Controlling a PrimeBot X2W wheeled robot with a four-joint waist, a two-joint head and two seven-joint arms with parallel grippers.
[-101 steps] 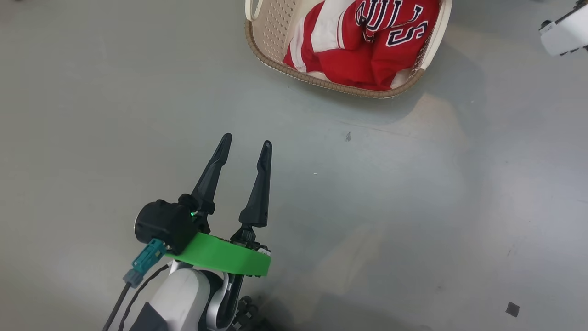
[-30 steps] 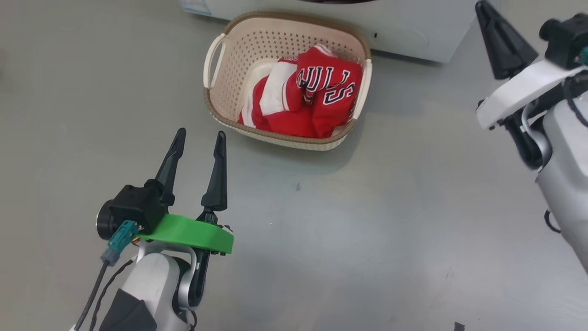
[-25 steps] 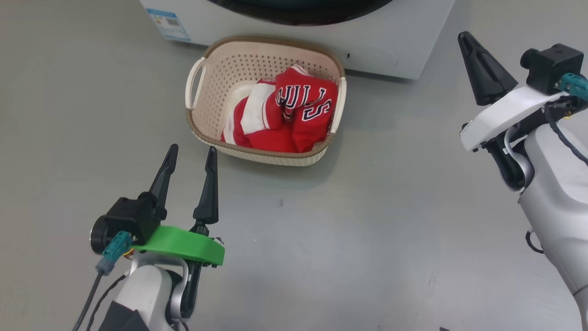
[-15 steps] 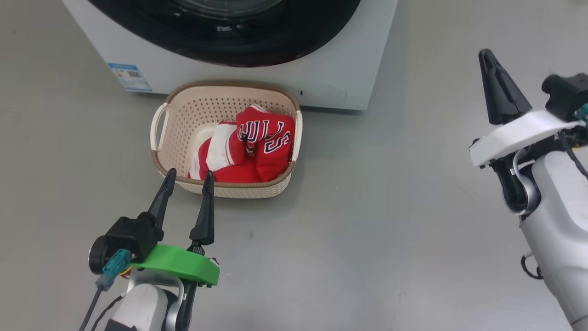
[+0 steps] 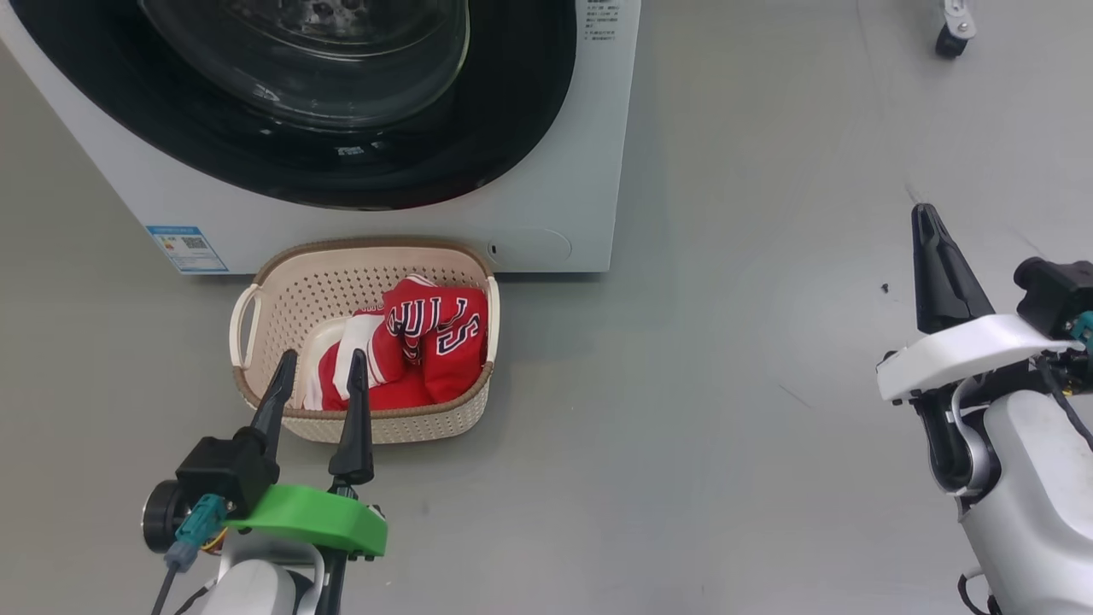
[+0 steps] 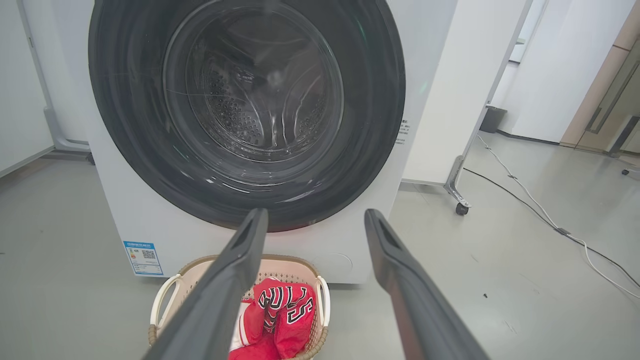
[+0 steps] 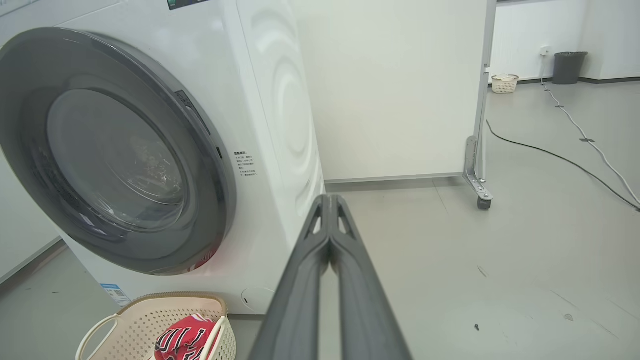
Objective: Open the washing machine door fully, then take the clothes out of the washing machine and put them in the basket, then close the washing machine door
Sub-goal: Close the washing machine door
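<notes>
Washer (image 5: 589, 171) stands on grey floor (image 5: 726, 384); door (image 5: 512, 128) shut flush against its front. Basket (image 5: 290, 295) sits on floor just before washer's base, below door; contact with washer unclear. Clothes (image 5: 435, 342), red jersey with some white, lie bunched in basket's right half. Left pincer (image 5: 322, 357) spread, empty, tips overlapping basket's near rim in head view. Right pincer (image 5: 922, 218) pressed together, empty, well right of basket.

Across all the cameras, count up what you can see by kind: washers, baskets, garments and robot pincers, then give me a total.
washing machine: 1
baskets: 2, the near basket by the machine and a far basket by the back wall
red jersey: 1
pincers: 2, left pincer open, right pincer shut
Total: 6
</notes>
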